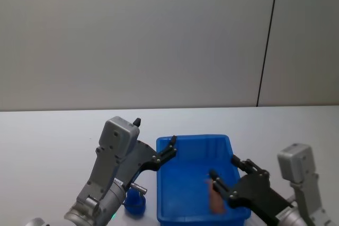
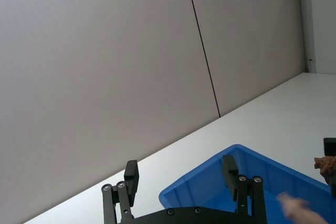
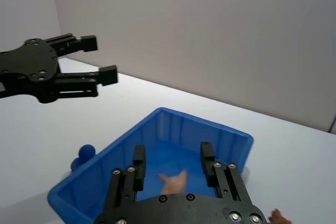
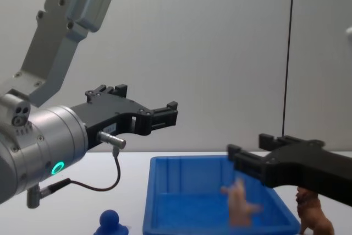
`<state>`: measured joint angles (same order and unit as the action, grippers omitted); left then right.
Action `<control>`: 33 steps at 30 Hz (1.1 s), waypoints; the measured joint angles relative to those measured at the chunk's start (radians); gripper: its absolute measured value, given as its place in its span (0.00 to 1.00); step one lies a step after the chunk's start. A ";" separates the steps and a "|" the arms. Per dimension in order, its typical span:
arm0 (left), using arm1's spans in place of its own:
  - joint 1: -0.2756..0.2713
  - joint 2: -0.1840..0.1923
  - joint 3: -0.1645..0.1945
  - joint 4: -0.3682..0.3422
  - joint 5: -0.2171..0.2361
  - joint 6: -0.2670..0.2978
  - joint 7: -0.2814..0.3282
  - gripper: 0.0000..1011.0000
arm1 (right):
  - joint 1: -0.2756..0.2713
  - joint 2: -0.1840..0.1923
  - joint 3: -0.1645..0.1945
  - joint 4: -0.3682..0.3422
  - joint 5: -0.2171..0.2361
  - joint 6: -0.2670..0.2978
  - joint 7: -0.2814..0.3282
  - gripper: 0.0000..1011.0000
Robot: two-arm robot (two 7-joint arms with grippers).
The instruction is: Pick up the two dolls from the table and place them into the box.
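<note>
The blue box [image 1: 180, 194] sits on the white table [image 1: 53, 136] in front of me. The pale pink doll [image 4: 240, 202] appears blurred inside the box, just under my right gripper [image 1: 222, 166], which is open with nothing between its fingers. The right wrist view shows the same pink doll [image 3: 173, 181] beyond its spread fingers [image 3: 139, 166]. The brown doll [image 4: 313, 213] stands on the table just right of the box. My left gripper [image 1: 172, 146] hangs open and empty above the box's far left corner, well above the table.
A small blue round-topped object [image 1: 134, 204] stands on the table just left of the box's near corner, below my left arm. A plain grey wall with a dark vertical seam [image 1: 267, 41] backs the table.
</note>
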<state>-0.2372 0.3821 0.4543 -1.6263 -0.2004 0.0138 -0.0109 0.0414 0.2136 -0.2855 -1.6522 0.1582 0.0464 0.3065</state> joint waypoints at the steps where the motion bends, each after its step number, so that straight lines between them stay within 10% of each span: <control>1: 0.000 0.000 0.000 0.000 0.000 0.000 0.000 0.99 | 0.006 -0.005 -0.004 0.005 -0.004 0.003 0.010 0.61; 14: 0.000 0.000 0.000 0.000 0.000 0.000 0.000 0.99 | 0.037 -0.026 -0.011 0.033 -0.025 0.020 -0.008 0.99; 33: 0.000 0.000 0.000 0.000 0.000 0.000 0.000 0.99 | -0.021 0.013 0.026 -0.026 -0.024 0.058 -0.181 0.99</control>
<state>-0.2372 0.3821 0.4543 -1.6262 -0.2004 0.0139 -0.0110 0.0205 0.2270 -0.2599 -1.6785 0.1345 0.1041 0.1256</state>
